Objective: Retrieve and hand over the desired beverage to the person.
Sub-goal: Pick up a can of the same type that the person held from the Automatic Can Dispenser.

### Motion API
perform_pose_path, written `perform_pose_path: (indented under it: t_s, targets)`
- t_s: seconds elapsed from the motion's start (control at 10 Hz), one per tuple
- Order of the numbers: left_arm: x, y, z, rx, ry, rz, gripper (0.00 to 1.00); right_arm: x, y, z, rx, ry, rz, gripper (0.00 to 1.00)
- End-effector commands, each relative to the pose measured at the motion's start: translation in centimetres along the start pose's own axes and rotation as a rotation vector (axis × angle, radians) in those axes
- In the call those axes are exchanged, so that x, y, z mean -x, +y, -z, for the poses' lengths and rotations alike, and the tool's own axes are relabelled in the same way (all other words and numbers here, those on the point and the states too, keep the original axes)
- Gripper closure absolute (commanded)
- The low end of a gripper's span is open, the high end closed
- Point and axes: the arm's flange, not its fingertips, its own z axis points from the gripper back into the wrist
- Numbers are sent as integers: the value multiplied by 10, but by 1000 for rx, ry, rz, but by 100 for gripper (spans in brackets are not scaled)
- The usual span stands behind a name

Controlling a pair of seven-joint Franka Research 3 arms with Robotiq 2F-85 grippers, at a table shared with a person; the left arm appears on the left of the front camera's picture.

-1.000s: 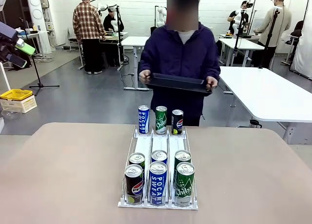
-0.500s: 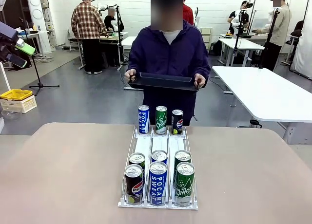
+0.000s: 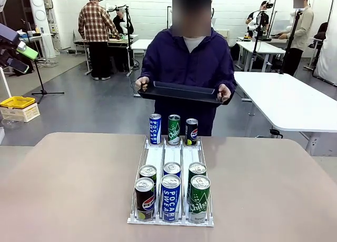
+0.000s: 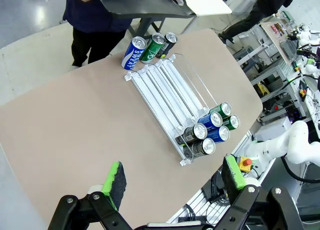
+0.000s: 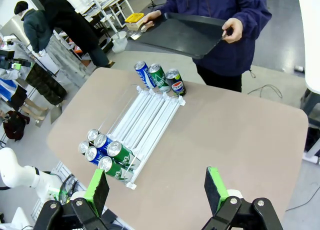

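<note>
- The table (image 3: 63, 189), tan-topped, carries the drinks at its middle.
- The person (image 3: 189, 63), in a dark hooded jacket, stands at the table's far side facing the robot, just behind the rack's far end.
- A black tray (image 3: 181, 92) is held level at the person's waist, gripped at both ends, above and beyond the far cans.
- A clear rack (image 3: 172, 153) with three white lanes runs from the robot's side toward the person.
- Six near cans (image 3: 172, 169) stand upright at the rack's near end in two rows of three. The front row reads black Pepsi (image 3: 145, 199), blue Pocari Sweat (image 3: 170, 198), green Chilsung (image 3: 199, 199).
- Three far cans (image 3: 174, 129) stand side by side at the rack's far end: blue on the left, green in the middle, black on the right. No can is lifted or on the tray.
- The left hand (image 4: 174, 177) hangs high over the table, green pads spread wide, nothing between them.
- The right hand (image 5: 156, 189) also hangs above the table, spread wide and holding nothing.
</note>
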Motion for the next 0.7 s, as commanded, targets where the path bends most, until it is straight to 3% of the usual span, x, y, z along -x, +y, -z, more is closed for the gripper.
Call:
perform_pose_path:
  t_s: [0.0,0.6]
  targets:
    - [-1,0,-1,14,-5,10,0,-2,-1,3,-30,-10,-8,0]
    - [-1,0,-1,14,-5,10,0,-2,-1,3,-30,-10,-8,0]
